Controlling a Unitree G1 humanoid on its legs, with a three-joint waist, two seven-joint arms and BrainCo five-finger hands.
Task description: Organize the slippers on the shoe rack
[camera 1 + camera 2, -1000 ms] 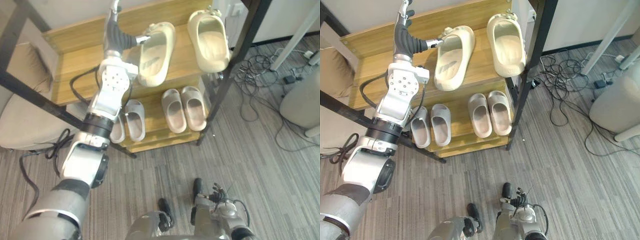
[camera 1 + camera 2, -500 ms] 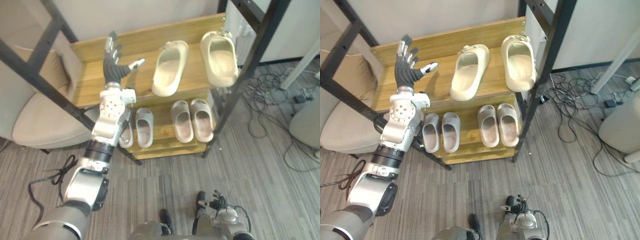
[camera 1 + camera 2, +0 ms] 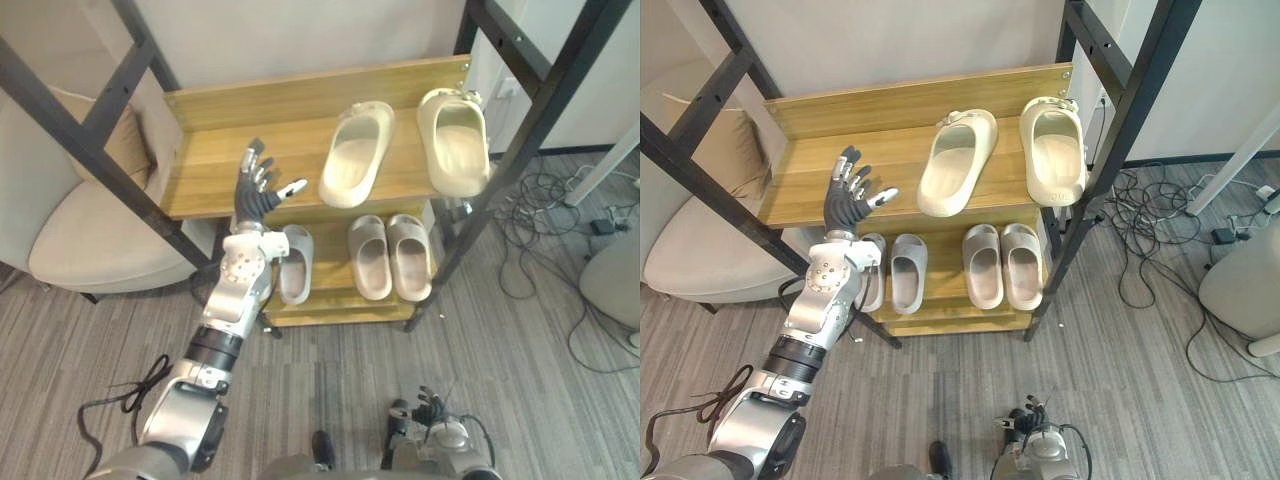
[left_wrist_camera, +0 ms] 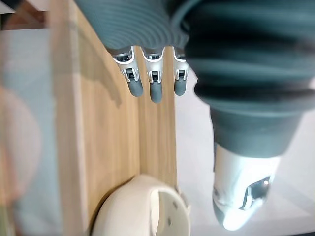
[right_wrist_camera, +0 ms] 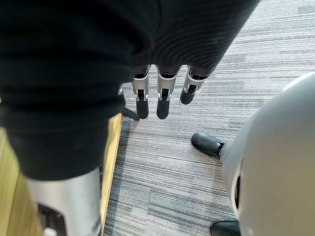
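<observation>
Two cream slippers lie on the wooden rack's top shelf [image 3: 215, 165]: one tilted [image 3: 355, 155], one straight at the right end [image 3: 453, 140]. The lower shelf holds a grey pair [image 3: 388, 256] and a second grey pair [image 3: 907, 272] partly behind my left arm. My left hand [image 3: 258, 190] is raised before the top shelf's front edge, left of the tilted slipper and apart from it, open with its fingers [image 4: 155, 86] spread and holding nothing. The tilted slipper's heel [image 4: 142, 209] shows past them. My right hand [image 5: 160, 98] hangs open over the floor.
A beige cushioned chair [image 3: 90, 235] stands left of the rack. Black slanted frame bars [image 3: 100, 165] cross on the left and another [image 3: 505, 160] on the right. Cables [image 3: 545, 215] lie on the striped floor to the right, near a white rounded object [image 3: 612, 275].
My left hand has left the tilted cream slipper's far end and drawn back down to the shelf's front edge. The slipper stays on the top shelf. The camera has shifted too.
</observation>
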